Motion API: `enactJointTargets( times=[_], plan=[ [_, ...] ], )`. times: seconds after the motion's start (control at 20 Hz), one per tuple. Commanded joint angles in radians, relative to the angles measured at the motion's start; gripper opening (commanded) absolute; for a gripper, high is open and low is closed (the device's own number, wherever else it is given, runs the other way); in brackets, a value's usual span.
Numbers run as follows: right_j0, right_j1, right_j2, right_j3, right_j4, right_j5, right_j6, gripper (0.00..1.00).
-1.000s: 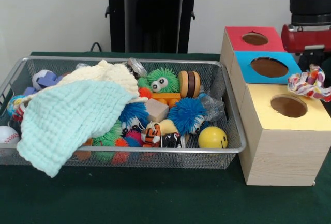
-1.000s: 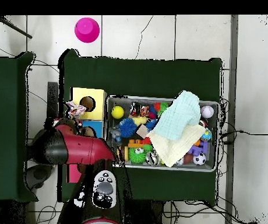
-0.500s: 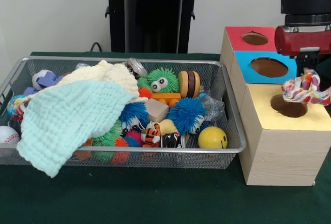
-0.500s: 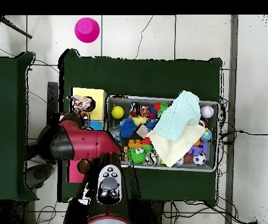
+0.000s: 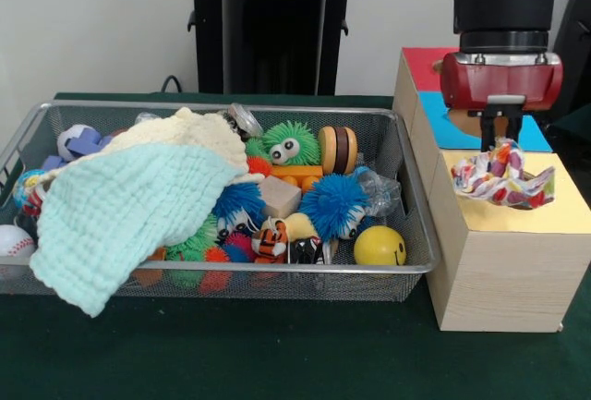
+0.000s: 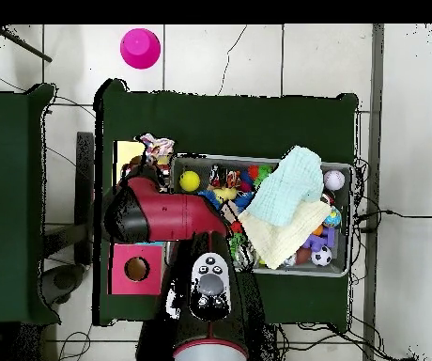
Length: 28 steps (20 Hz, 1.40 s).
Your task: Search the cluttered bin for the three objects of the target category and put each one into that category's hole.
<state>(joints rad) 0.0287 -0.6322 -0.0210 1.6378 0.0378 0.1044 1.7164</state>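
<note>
My gripper (image 5: 500,143) hangs over the yellow-topped box (image 5: 565,216), shut on a multicoloured patterned cloth toy (image 5: 503,181). The toy droops onto the yellow top and hides that box's hole. Behind it stand the blue-topped box (image 5: 432,112) and the red-topped box (image 5: 423,62), both partly covered by the arm. From overhead, the cloth toy (image 6: 154,144) pokes out past the red arm (image 6: 159,212), beside the yellow box (image 6: 124,152); the red box (image 6: 135,269) shows its hole.
A wire bin (image 5: 231,270) left of the boxes holds a mint cloth (image 5: 120,215), a cream cloth (image 5: 189,132), fuzzy blue and green balls, a yellow smiley ball (image 5: 379,246), a wooden block (image 5: 279,197) and a baseball (image 5: 14,241). A pink cup (image 6: 140,47) stands off the table.
The arm has swung from the boxes' right side towards the bin, carrying the cloth toy over the yellow top; it now covers the hole that showed before.
</note>
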Motion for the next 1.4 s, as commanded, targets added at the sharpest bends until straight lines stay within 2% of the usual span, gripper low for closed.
enactJointTargets(
  times=[0.05,0.25,0.5,0.8,1.4],
  plan=[
    [0.005,0.053,-0.018,-0.007,-0.021,0.106,0.107,0.00],
    [0.028,0.048,-0.021,0.030,0.020,0.116,0.166,0.00],
    [0.054,0.051,-0.035,0.029,0.059,0.159,0.194,0.00],
    [0.058,0.053,-0.030,0.027,0.095,0.194,0.203,0.00],
    [0.049,0.053,-0.012,0.046,0.117,0.173,0.194,0.00]
  ],
)
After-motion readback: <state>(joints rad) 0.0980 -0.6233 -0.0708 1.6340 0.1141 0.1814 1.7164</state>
